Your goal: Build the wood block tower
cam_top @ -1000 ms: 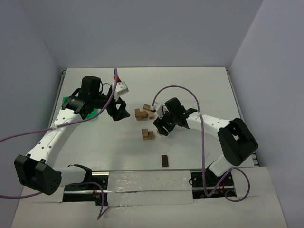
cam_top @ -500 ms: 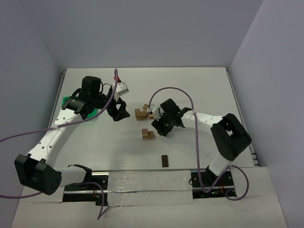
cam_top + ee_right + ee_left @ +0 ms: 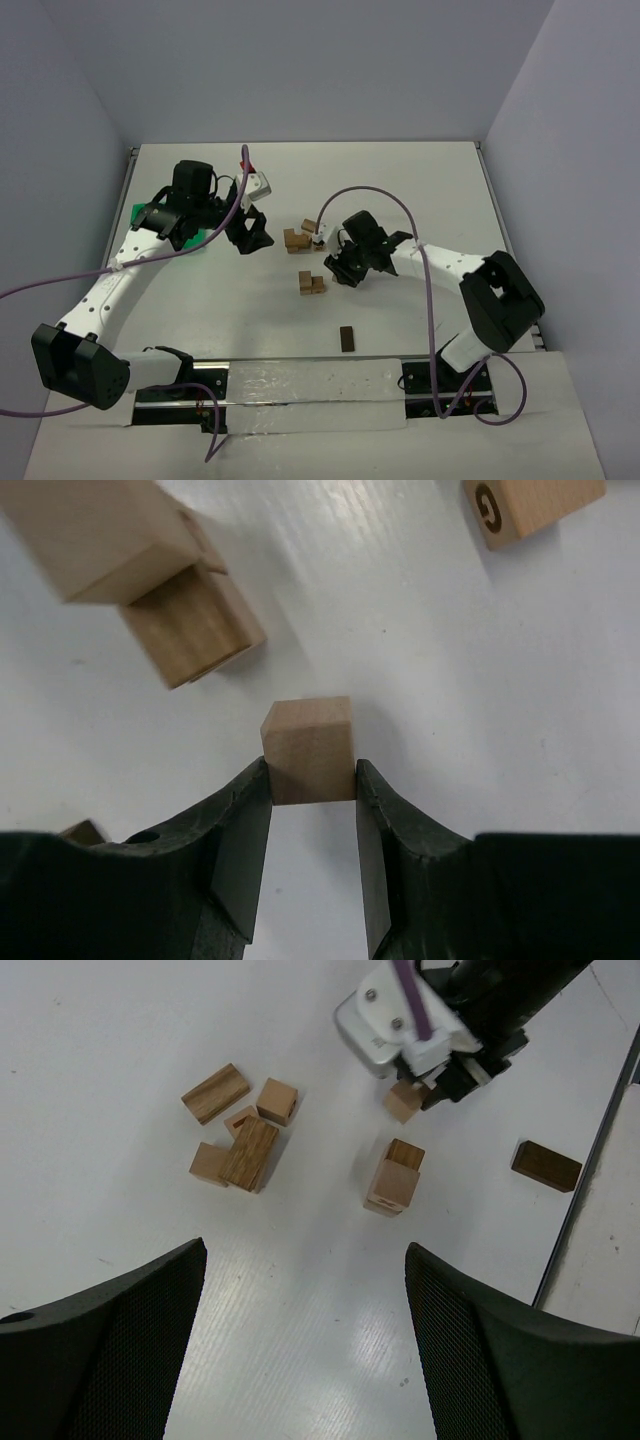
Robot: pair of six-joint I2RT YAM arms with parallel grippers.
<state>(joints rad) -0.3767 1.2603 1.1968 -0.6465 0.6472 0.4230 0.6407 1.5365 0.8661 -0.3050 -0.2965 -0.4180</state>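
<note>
The right gripper clamps a small, smooth, pale wooden cube between its black fingers, close beside the short tower of square-edged, grainy tan blocks. The left gripper hangs off to the left of that tower, spread wide and empty.

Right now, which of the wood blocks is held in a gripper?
The small pale cube, clamped in the right gripper. The cluster, the short stack and the dark block lie free on the table.
</note>
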